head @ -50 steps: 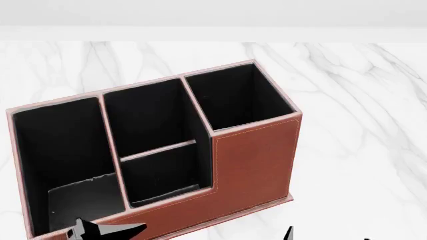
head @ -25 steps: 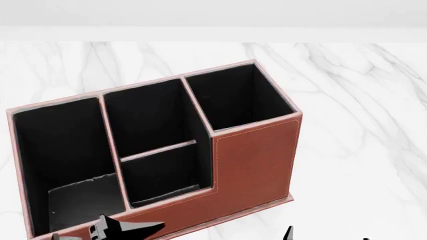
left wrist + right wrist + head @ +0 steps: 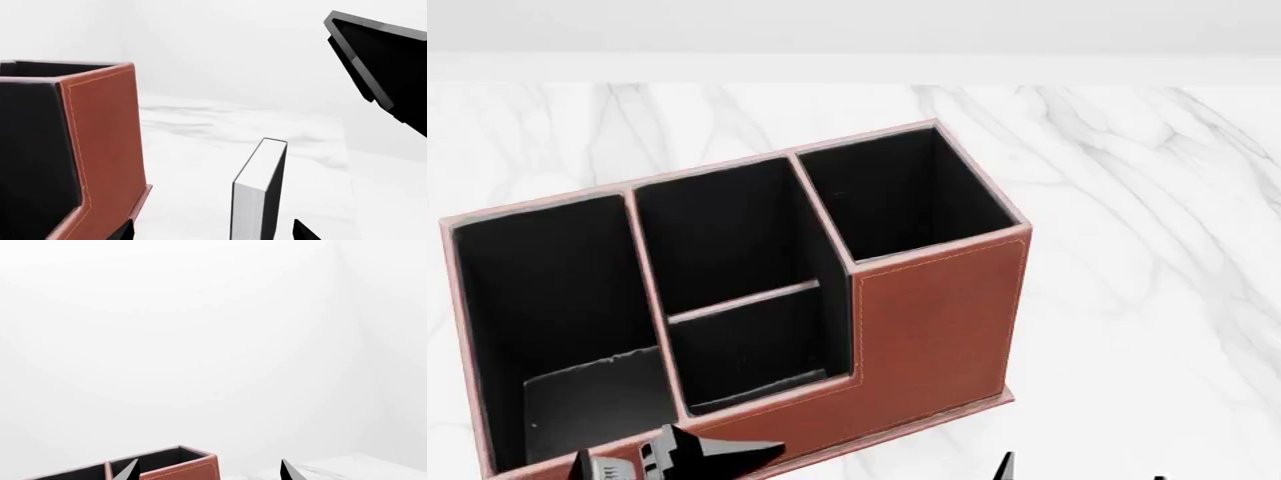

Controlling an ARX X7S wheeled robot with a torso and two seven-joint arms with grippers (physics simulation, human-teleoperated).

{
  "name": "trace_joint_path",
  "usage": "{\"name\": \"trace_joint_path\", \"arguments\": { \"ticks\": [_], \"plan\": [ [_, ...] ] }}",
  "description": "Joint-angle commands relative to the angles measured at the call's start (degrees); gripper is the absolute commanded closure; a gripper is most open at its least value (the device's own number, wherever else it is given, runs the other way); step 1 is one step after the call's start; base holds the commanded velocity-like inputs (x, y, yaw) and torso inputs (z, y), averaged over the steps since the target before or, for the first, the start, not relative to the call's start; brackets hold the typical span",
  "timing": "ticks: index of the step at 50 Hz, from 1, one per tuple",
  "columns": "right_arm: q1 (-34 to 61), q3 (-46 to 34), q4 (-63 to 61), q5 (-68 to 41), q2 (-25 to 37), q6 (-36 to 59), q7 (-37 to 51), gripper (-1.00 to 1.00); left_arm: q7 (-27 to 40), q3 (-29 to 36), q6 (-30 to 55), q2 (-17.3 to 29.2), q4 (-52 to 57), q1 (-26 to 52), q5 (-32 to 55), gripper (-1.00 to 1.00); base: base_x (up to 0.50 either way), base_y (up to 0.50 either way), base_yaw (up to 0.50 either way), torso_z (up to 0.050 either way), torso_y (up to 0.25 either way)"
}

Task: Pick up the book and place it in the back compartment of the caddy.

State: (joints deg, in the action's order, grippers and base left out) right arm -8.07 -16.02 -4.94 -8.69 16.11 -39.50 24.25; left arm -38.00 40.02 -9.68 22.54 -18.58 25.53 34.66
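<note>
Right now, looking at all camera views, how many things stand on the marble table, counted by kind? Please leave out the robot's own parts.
Book: 1, white covers, white page edges, standing upright beside the caddy.
Caddy: 1, reddish-brown leather, black lining.
Total: 2 things on the marble table.

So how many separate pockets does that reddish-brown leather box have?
4 in the reddish-brown leather caddy: a long left cell, two middle cells, rear and front, and a tall square right cell.
</note>
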Motion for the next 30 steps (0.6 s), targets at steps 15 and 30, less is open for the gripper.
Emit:
{"name": "trace_joint_path", "arguments": {
  "ticks": [15,30],
  "plan": [
    [0.3,-0.5,0.5,0.1,0.2,-0.3,0.3,-1.00,-3.6,1.6,-0.8,-4.8,-8.6,3.3,-0.7,-1.00,0.00,0.00,0.00,0.000,0.000],
    [0.3,-0.7,0.2,0.3,0.3,0.1,0.6,-1.00,-4.7,2.7,-0.7,-6.8,-11.9,4.8,-1.4,-1.00,0.00,0.00,0.00,0.000,0.000]
  ]
}}
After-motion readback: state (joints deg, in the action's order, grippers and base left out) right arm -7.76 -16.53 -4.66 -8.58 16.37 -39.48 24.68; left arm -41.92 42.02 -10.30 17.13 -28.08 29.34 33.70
